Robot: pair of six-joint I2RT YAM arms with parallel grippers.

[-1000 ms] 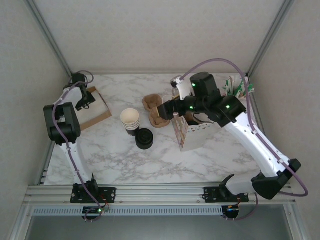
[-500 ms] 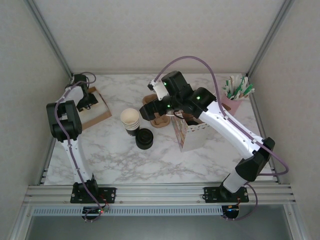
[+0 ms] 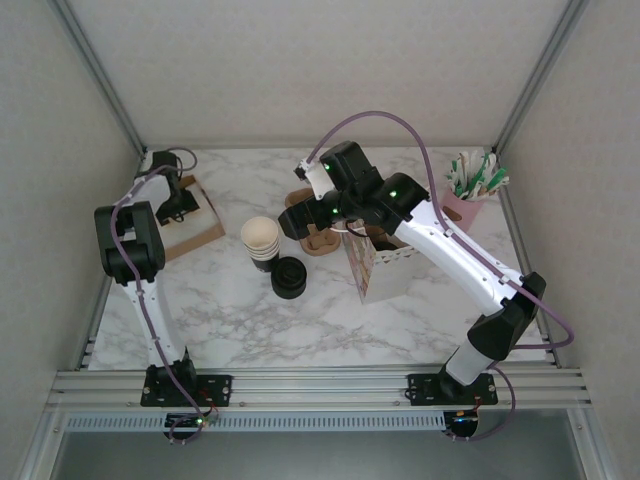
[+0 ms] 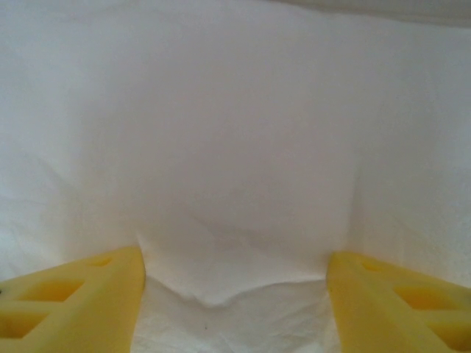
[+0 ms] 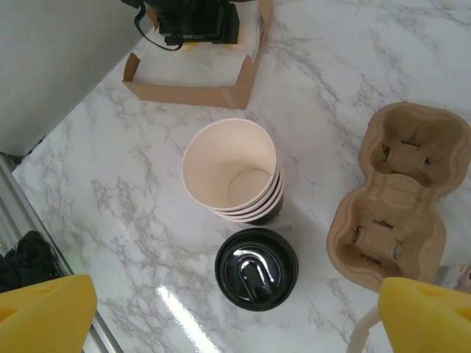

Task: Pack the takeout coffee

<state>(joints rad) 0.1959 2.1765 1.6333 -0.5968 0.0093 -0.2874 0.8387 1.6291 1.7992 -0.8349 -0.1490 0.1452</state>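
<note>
Item: glossy black round lid [image 5: 256, 269], seated on a squat black body; whether that body is a cup cannot be told. Left end effector [image 4: 234, 283] and right end effector [image 5: 235, 315] are held spread.

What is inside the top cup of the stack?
Nothing: the top cup shows a cream wall and bare bottom. The cups nested under it show rims; their insides are covered.

You'll find no legible text, brand or number here; the print on the paper bag [image 3: 362, 268] is too small to read.
</note>
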